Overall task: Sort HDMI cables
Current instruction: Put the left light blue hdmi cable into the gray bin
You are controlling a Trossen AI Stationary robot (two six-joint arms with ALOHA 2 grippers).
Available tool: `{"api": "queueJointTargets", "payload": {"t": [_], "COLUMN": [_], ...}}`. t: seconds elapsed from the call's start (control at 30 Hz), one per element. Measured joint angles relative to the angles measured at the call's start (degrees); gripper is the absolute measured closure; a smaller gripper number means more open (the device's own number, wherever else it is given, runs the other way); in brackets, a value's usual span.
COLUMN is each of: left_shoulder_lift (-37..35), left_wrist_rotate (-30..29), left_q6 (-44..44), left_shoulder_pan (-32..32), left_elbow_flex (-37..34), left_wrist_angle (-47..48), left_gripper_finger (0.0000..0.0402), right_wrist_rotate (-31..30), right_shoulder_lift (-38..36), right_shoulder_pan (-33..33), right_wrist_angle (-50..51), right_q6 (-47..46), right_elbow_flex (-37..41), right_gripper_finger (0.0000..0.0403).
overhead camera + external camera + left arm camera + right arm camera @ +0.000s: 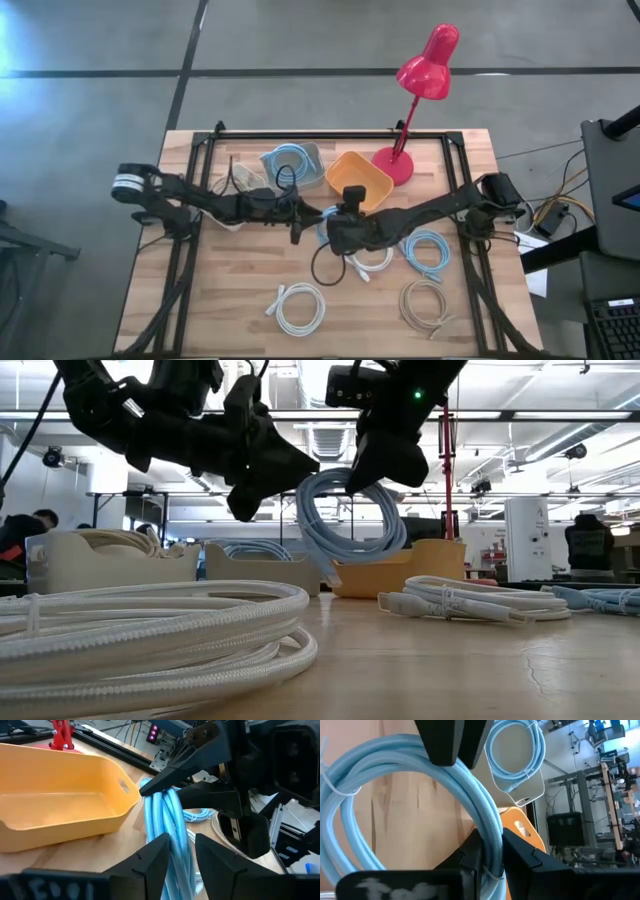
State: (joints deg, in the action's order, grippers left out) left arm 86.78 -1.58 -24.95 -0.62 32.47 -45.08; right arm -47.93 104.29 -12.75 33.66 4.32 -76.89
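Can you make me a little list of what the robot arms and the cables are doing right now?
held up: light blue coil, in the air between both arms
right gripper: shut on that coil
left gripper: at the same coil
orange bin: empty
grey bin: holds a blue coil
loose on table: white coil, tan coil, another blue coil
also there: red lamp

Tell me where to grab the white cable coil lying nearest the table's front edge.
Pinch the white cable coil across its bundled strands on the ring's right side, straight from above: it lies flat, and its loose plug ends stick out on the left.
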Motion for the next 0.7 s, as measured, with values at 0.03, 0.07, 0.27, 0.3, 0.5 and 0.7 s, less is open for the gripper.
{"api": "queueJointTargets", "payload": {"t": [0.03,0.07,0.27,0.3,0.5,0.7], "left_shoulder_lift": [0.1,0.2,0.3,0.3,0.3,0.3], "left_wrist_rotate": [-0.3,-0.5,-2.4,-2.5,-2.7,-2.9], "left_q6": [0.1,0.1,1.0,1.4,2.8,3.9], "left_shoulder_pan": [0.0,0.0,-0.2,-0.3,-0.4,-0.6], "left_elbow_flex": [0.0,0.0,0.0,0.0,0.1,0.2], "left_wrist_angle": [-0.2,-0.3,-0.2,-0.2,1.4,3.6], "left_gripper_finger": [0.0262,0.0262,0.0277,0.0282,0.0345,0.0394], "right_wrist_rotate": [0.0,0.0,-0.1,-0.1,0.0,0.2], "right_shoulder_lift": [0.0,0.0,0.0,0.0,0.0,0.1], "right_shoulder_pan": [0.2,0.3,0.5,0.5,1.0,1.6], "right_wrist_angle": [-0.1,-0.2,-0.7,-0.8,-1.0,-1.8], "right_q6": [0.0,0.0,0.0,0.3,0.1,0.4], "right_elbow_flex": [0.1,0.2,0.4,0.4,0.4,0.4], "right_gripper_finger": [0.0351,0.0351,0.0351,0.0351,0.0349,0.0324]}}
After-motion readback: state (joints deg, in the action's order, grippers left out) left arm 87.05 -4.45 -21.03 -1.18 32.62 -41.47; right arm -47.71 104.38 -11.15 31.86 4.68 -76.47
